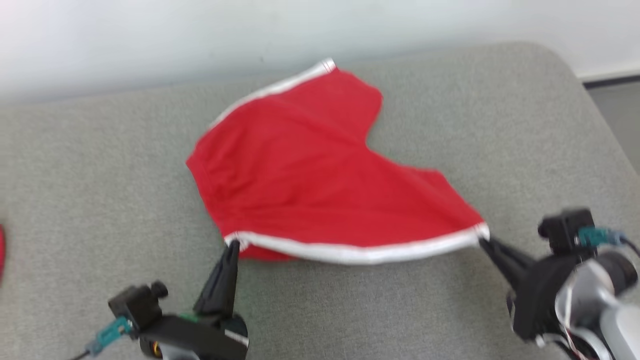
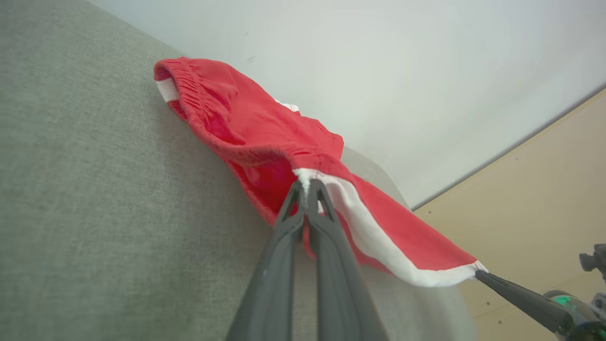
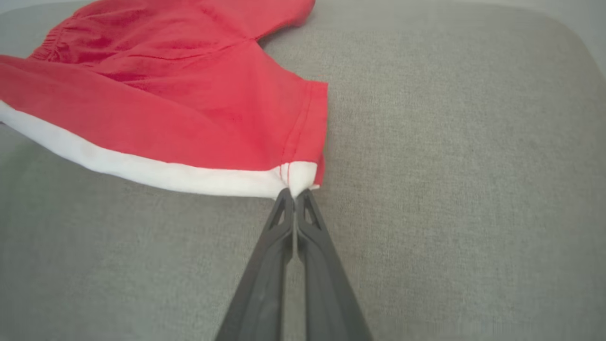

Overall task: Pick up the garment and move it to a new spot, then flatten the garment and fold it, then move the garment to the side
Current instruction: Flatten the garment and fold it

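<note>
The garment [image 1: 320, 170] is a pair of red shorts with white side stripes, lying on a grey padded table [image 1: 100, 175]. Its near white stripe [image 1: 360, 252] sags between my two grippers. My left gripper [image 1: 232, 246] is shut on the stripe's left corner, seen close up in the left wrist view as the left gripper [image 2: 307, 183] pinching the white edge of the garment [image 2: 265, 137]. My right gripper [image 1: 483, 242] is shut on the stripe's right corner; in the right wrist view the right gripper [image 3: 294, 193] grips the white hem corner of the garment [image 3: 189, 109].
The grey table's rounded far right corner [image 1: 550, 55] meets a pale wall. A bit of something red [image 1: 1, 250] shows at the far left edge of the head view. Bare grey surface [image 3: 450, 189] lies right of the garment. My right gripper's fingers [image 2: 521, 296] appear in the left wrist view.
</note>
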